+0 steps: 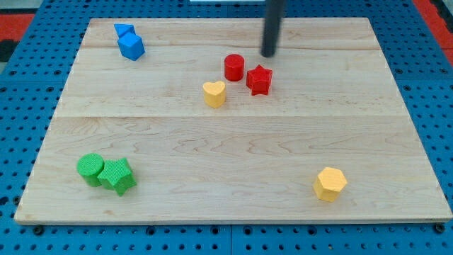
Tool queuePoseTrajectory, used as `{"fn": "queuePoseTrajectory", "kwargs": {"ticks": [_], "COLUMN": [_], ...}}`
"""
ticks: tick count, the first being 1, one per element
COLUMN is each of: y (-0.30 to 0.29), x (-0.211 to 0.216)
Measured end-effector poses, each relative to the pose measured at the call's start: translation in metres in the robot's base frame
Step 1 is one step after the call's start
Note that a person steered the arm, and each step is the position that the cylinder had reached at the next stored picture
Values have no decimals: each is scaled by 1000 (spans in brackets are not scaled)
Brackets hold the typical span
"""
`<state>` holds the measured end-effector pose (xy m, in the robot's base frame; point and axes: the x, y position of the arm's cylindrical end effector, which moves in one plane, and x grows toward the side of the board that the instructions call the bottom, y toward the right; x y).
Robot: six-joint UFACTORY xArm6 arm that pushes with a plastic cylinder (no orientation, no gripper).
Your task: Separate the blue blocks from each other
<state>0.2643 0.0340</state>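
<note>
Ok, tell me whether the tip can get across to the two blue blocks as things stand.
Probably yes: my tip stands just behind the red star, and the bare board leftward to the touching blue blocks holds nothing.

Pale wood-grain counter [233, 156] on a blue pegboard [28, 71]. Near the red cylinder [234, 67]: a red star [259, 79], a yellow heart [214, 93]. Farther off: two blue blocks [129, 40], two green blocks [106, 173], a yellow hexagon [330, 184]. My tip [268, 54] is dark.

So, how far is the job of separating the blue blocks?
Nothing looks done: the two blue blocks sit touching at the view's top left. My tip stands far to their right, just behind the red star and right of the red cylinder, touching no block. Left: reach the blue pair and push one away.
</note>
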Motion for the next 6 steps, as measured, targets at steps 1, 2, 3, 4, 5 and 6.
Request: {"fn": "queuePoseTrajectory", "kwargs": {"ticks": [1,2,3,4,5,6], "y": [-90,-169,-208,-221,-246,-229], "x": [-49,-62,-47,-16,14,35]}}
